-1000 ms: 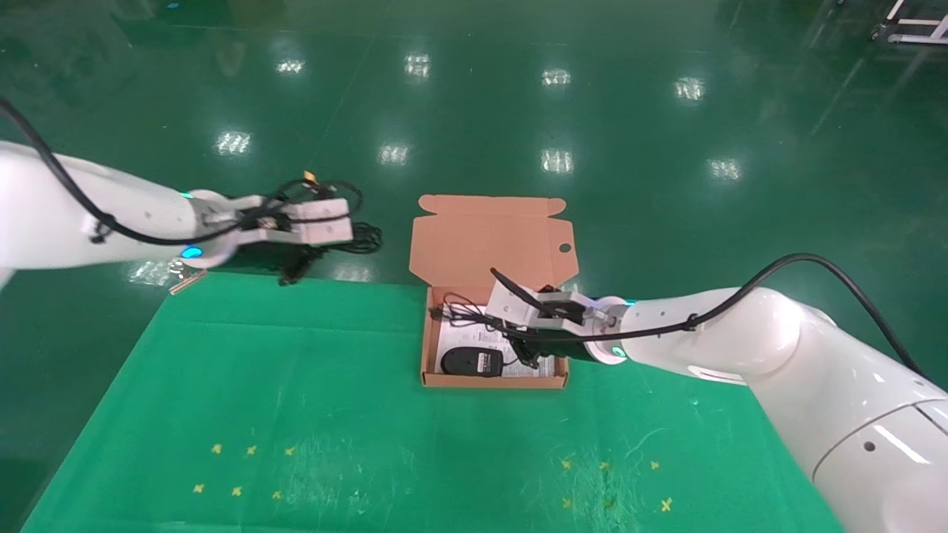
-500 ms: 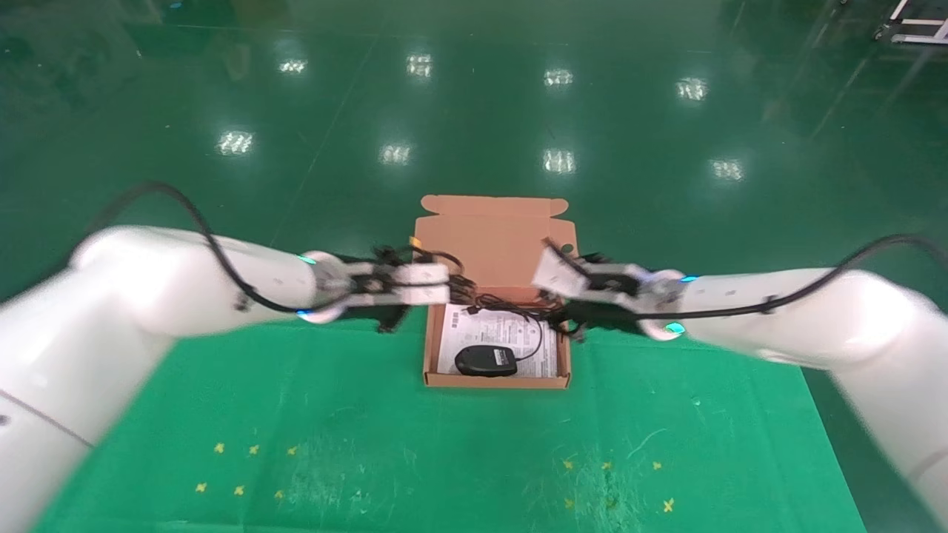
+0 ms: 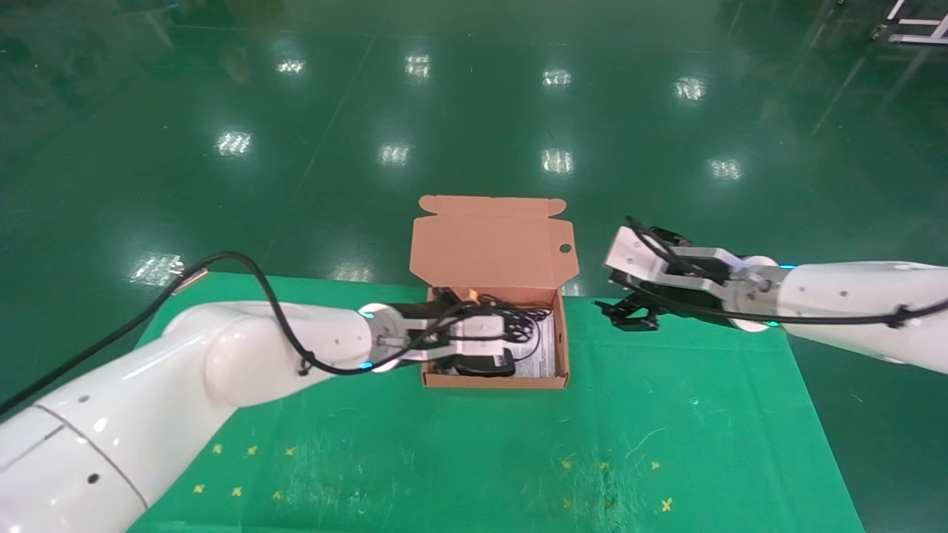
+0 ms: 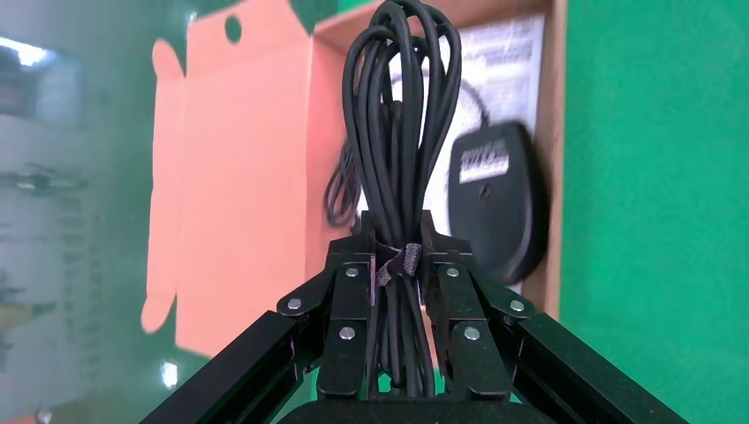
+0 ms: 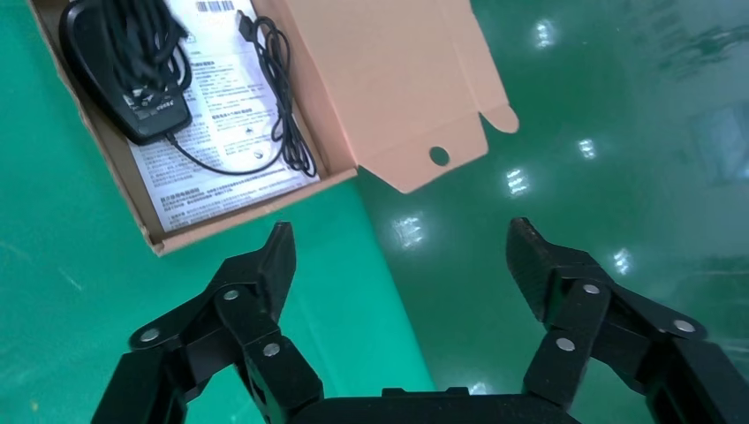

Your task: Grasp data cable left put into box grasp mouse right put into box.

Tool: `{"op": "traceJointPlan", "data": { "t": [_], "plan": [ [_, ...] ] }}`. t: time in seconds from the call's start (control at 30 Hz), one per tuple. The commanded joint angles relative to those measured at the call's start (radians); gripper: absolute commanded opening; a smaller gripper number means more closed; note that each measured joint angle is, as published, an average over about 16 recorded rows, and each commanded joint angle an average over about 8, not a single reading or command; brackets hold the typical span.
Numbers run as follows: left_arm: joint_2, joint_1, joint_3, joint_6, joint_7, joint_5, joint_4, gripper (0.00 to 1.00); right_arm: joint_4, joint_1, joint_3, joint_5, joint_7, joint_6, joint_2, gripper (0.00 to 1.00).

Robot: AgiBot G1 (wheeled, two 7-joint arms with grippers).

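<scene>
The orange-brown box [image 3: 563,348] stands open on the green cloth with its flap lid [image 3: 489,240] up. The black mouse [image 3: 485,364] lies in it on the white leaflet, with its thin cord [image 5: 283,88] coiled near the lid side. My left gripper [image 3: 492,344] is over the box, shut on the data cable [image 4: 397,159] at its tie. The loops reach out past the fingertips beside the mouse [image 4: 495,203]. My right gripper [image 3: 626,317] is open and empty, just right of the box over the cloth's far edge. The right wrist view shows it [image 5: 406,247] with nothing between its fingers.
The green cloth [image 3: 444,444] covers the table, with small yellow cross marks near its front. Shiny green floor [image 3: 474,111] lies beyond the far edge. The lid has a small round hole [image 3: 565,248].
My left arm swung from the far left into the box with the cable in its grip. My right gripper drew out of the box to the right, leaving the mouse inside.
</scene>
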Motion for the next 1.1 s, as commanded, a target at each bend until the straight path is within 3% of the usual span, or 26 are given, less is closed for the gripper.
{"op": "traceJointPlan", "data": {
  "t": [0.03, 0.27, 0.3, 0.8, 1.1],
  "plan": [
    [0.002, -0.002, 0.041, -0.025, -0.004, -0.036, -0.001, 0.08, 0.044, -0.007, 0.0, -0.015, 0.035, -0.005, 0.027, 1.0],
    [0.004, -0.021, 0.116, -0.064, -0.044, -0.097, -0.001, 0.95, 0.115, -0.016, -0.001, -0.048, 0.094, -0.015, 0.064, 1.0],
    [0.004, -0.022, 0.12, -0.066, -0.045, -0.1, 0.0, 1.0, 0.118, -0.016, -0.001, -0.05, 0.095, -0.015, 0.066, 1.0],
    [-0.02, -0.027, 0.109, -0.071, -0.045, -0.103, -0.037, 1.0, 0.111, -0.012, 0.001, -0.048, 0.09, -0.014, 0.062, 1.0],
    [-0.06, -0.117, 0.07, -0.133, -0.063, -0.116, -0.071, 1.0, 0.182, 0.07, 0.02, -0.08, 0.066, -0.026, 0.102, 1.0]
  ]
}}
